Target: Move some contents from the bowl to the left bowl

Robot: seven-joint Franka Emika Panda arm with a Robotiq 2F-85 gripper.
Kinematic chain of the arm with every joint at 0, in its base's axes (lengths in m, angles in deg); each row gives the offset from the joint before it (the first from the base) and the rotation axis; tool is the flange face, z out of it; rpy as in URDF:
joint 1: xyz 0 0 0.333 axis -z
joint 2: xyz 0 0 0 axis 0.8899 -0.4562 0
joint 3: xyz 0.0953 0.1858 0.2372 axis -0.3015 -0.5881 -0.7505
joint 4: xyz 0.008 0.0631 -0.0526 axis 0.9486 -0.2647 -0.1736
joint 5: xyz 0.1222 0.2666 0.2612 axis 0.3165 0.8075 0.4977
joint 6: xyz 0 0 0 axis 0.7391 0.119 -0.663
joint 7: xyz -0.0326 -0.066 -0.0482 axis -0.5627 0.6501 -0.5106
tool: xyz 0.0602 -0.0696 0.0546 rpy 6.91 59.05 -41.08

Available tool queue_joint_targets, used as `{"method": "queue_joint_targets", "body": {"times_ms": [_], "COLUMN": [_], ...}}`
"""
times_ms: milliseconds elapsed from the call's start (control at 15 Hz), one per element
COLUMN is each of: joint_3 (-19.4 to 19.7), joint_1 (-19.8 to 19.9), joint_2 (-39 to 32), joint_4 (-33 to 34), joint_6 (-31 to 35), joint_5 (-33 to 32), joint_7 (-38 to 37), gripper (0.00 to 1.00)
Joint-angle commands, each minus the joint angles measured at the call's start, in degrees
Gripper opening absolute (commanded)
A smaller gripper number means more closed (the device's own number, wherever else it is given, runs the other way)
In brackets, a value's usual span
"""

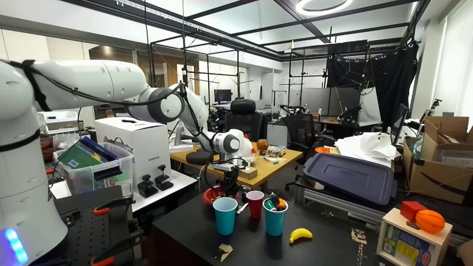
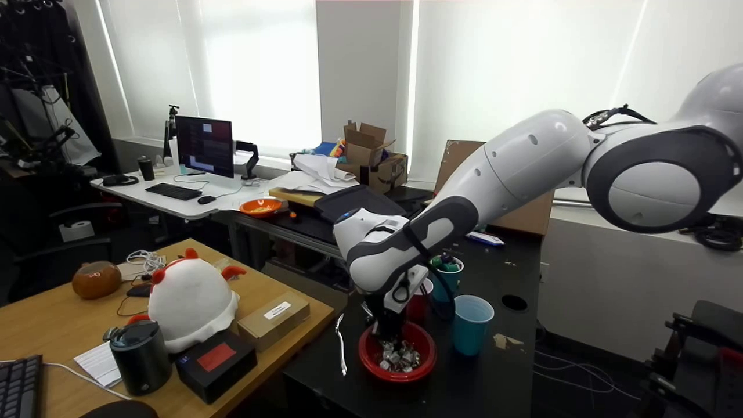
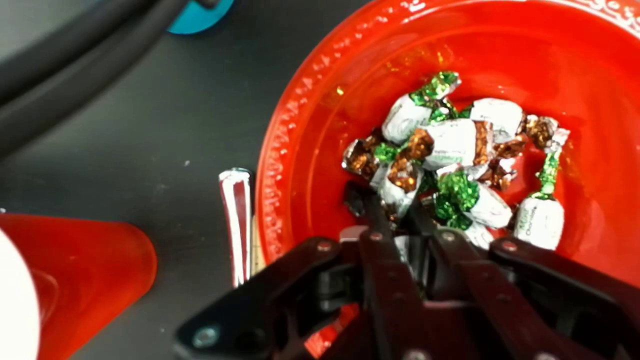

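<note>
In a red bowl (image 3: 272, 175) on the black bench (image 1: 255, 251), the fingers (image 3: 376, 220) sit low among wrapped sweets (image 3: 452, 142), close together, though I cannot tell whether they pinch one, and a shiny handle (image 3: 237, 215) lies just beside the bowl.

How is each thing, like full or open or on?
Candies: wrapped, heaped.
Red bowl: upright, holding candies.
Fingers: down among candies; grip unclear.
Stuffed blue cup: upright, piled past its rim.
Other blue cup: upright, inside bottom hidden.
Red cup: upright.
Banana: lying down, unpeeled.
Monitor: on.
Top cardboard box: open.
Robot's light: glowing blue.
</note>
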Motion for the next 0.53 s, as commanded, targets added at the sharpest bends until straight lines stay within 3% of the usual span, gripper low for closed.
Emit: {"method": "queue_joint_targets", "body": {"times_ms": [0, 467], "joint_3": [-0.4, -3.6], "joint_1": [-0.5, 0.4], "joint_2": [5.5, 15.5], "joint_4": [-6.8, -19.3], "joint_6": [1.5, 4.3], "joint_5": [-0.3, 0.3], "joint_7": [1.1, 6.6], "gripper": [0.04, 0.04]}}
